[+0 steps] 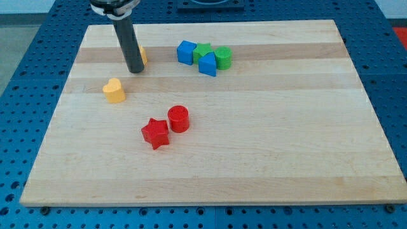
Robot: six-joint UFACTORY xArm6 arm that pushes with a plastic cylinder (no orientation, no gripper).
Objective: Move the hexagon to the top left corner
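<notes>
My rod comes down from the view's top left, and my tip (pixel 136 71) rests on the board. An orange-yellow block (pixel 143 56), mostly hidden behind the rod, sits right against it on its right side; its shape cannot be made out. A yellow heart-shaped block (pixel 114 91) lies just below and left of my tip, apart from it.
A cluster near the top middle holds a blue block (pixel 186 51), a green star (pixel 202 49), a blue wedge-like block (pixel 208 65) and a green cylinder (pixel 223 57). A red star (pixel 155 133) and a red cylinder (pixel 179 119) sit together in the middle. The wooden board (pixel 286 146) lies on a blue perforated table.
</notes>
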